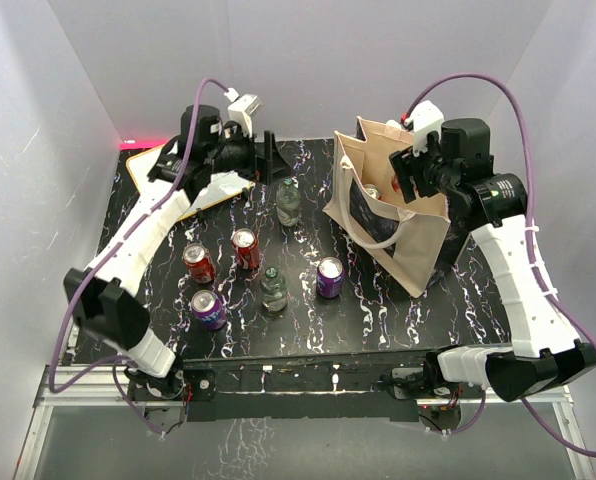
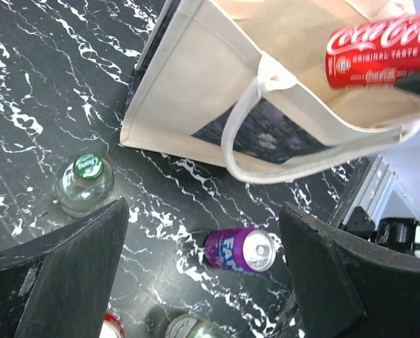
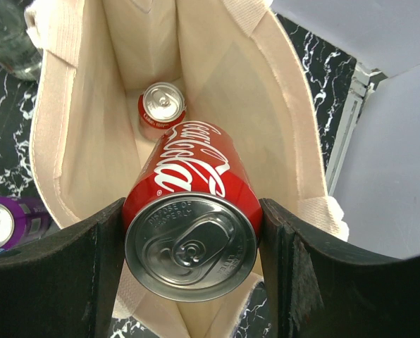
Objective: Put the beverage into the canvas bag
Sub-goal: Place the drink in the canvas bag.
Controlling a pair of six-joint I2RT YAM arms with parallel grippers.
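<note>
**Holding the cola can (image 3: 189, 190) at the mouth of the canvas bag (image 3: 83, 141)**

Your right gripper (image 3: 191, 246) pinches the cola can by its sides, directly over the canvas bag's open mouth. The can's long axis points down into the bag, tilted, base leading and pull-tab end toward the wrist. A second red can (image 3: 161, 105) stands on the bag's floor below. Your left gripper (image 2: 199, 274), jaws spread and empty, hangs well apart on the bag's left, so the release looks like the right arm's job.

red cola can (image 3: 190, 184) sideways over mouth of upright beige canvas bag (image 3: 72, 141)
</note>
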